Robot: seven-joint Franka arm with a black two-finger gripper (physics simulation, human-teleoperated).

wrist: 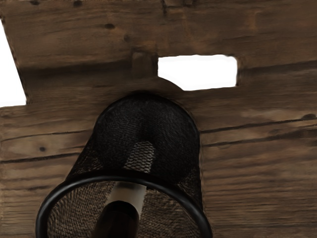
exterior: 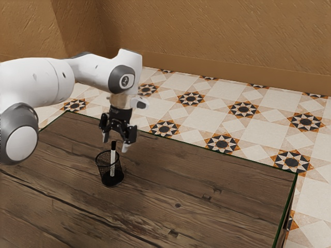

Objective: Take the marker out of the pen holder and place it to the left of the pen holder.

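In the exterior view my gripper hangs above the pen holder, its two fingers spread apart with nothing held between them. Just below the fingertips is the black cap of the marker, a white pen standing upright inside the black mesh pen holder. The wrist view looks down into the pen holder past its round black rim, and the marker's dark cap points up toward my hand. The marker's lower part is seen through the mesh.
The pen holder stands on a brown wooden table. The table's far edge runs beyond the gripper, with a patterned tile floor behind it and a tan wall farther back.
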